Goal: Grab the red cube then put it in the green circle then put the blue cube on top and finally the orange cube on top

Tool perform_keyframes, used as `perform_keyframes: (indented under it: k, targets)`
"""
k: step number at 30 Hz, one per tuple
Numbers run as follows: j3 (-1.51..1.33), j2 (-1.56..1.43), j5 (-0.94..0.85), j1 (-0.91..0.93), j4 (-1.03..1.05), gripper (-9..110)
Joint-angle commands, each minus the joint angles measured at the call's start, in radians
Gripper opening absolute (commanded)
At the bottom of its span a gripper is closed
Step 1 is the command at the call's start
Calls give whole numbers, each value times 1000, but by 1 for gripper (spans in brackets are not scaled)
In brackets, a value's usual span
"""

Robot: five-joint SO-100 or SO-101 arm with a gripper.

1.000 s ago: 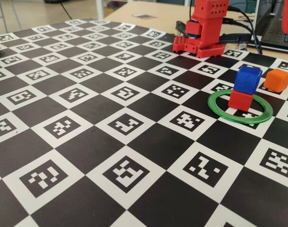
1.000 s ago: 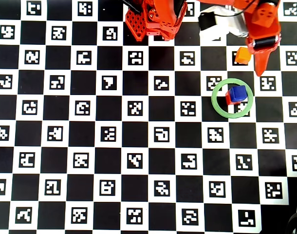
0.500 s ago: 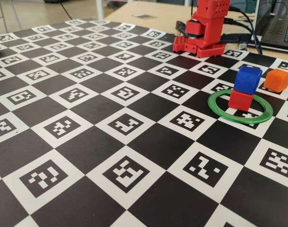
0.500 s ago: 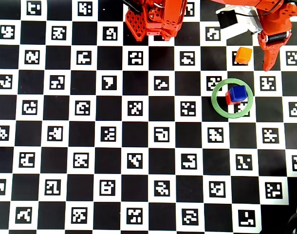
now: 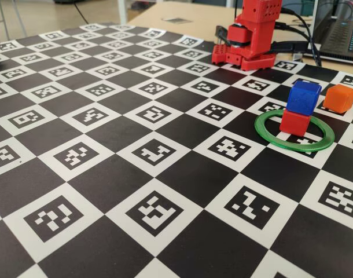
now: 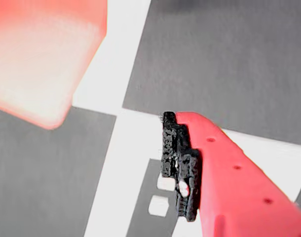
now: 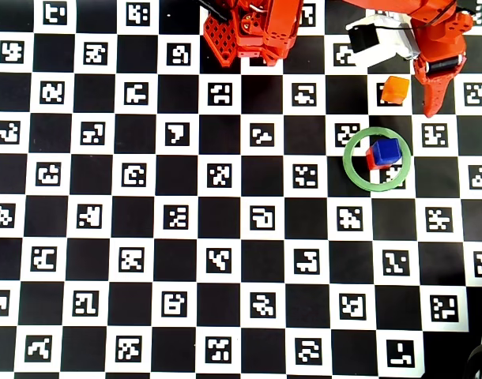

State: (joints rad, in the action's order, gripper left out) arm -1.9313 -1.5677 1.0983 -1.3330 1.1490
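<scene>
Orange cube (image 7: 395, 89) sits alone on the checkered mat (image 7: 241, 260), just beyond the green circle (image 7: 351, 170) and near my base (image 7: 253, 35) in the overhead view; it is the last piece left to place. Inside the ring, the blue cube (image 5: 304, 96) already rests on the red cube (image 5: 295, 122), a little askew, so the stack looks ready for its top. My gripper (image 7: 432, 99) hangs just beside the orange cube, to its right in the overhead view, tip pointing down the mat, holding nothing. Whether its jaws stand apart I cannot tell: the wrist view shows only one red finger with its black pad (image 6: 180, 168), and a pale blurred block at upper left, probably the orange cube seen close. Nothing lies between cube and ring. The two-cube tower is the thing to mind, I judge, since a sideways brush could topple it. A laptop (image 5: 338, 35) and cables stay well clear at the table's far edge.
</scene>
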Motion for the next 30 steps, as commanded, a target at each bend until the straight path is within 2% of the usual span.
perform_keyframes:
  k: [1,19,24,30]
  targets:
    - [-20,-107,-12,18,-35,48]
    - [-121,-127,0,34,-140,48]
    - [-107,-117,132,17,-91,50]
    - [-60,-78,192,-5,-54,49]
